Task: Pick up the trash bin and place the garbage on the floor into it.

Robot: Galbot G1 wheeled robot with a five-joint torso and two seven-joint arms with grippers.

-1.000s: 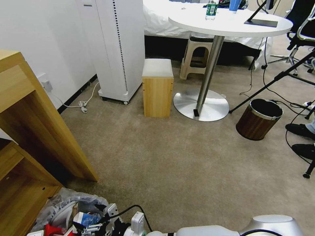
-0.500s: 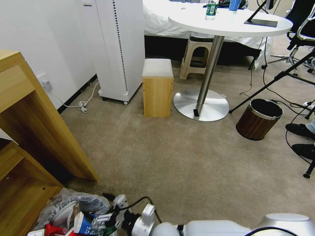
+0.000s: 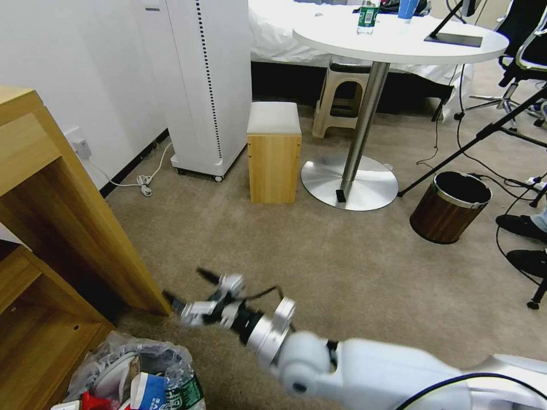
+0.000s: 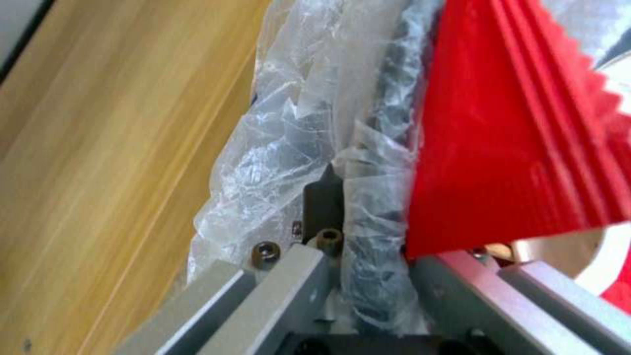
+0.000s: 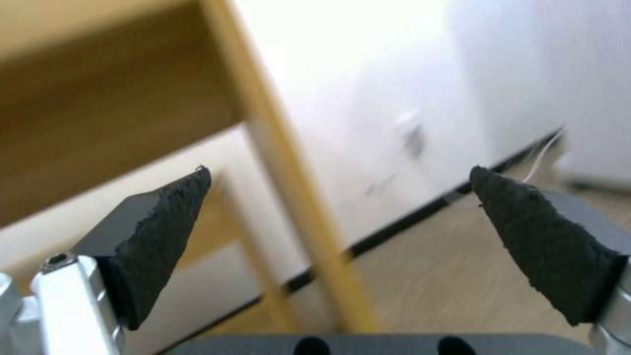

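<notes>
The trash bin (image 3: 122, 364), black with a crinkly clear bag, sits at the bottom left of the head view beside the desk. Garbage fills it: a white slipper (image 3: 111, 373), a blue-white carton (image 3: 149, 389) and a green-label bottle (image 3: 187, 393). My left gripper (image 4: 352, 207) is shut on the bin's bagged rim (image 4: 394, 123), next to a red ribbed piece of litter (image 4: 512, 123). My right gripper (image 3: 191, 291) hangs open above the floor (image 3: 319, 273), just beyond the bin and near the desk's leg. Its fingertips (image 5: 174, 207) stand wide apart with nothing between them.
A wooden desk (image 3: 68, 228) walls off the left side. Farther off stand a wooden stool (image 3: 273, 151), a round table's steel base (image 3: 348, 182), a white appliance (image 3: 208, 85) and a brown wood-grain bin (image 3: 450, 208). Tripod legs, cables and a person's shoes (image 3: 521, 225) crowd the right edge.
My right gripper has come up from over the bin and swung forward toward the desk's leg, and it holds nothing now. The green-label bottle now lies in the bin.
</notes>
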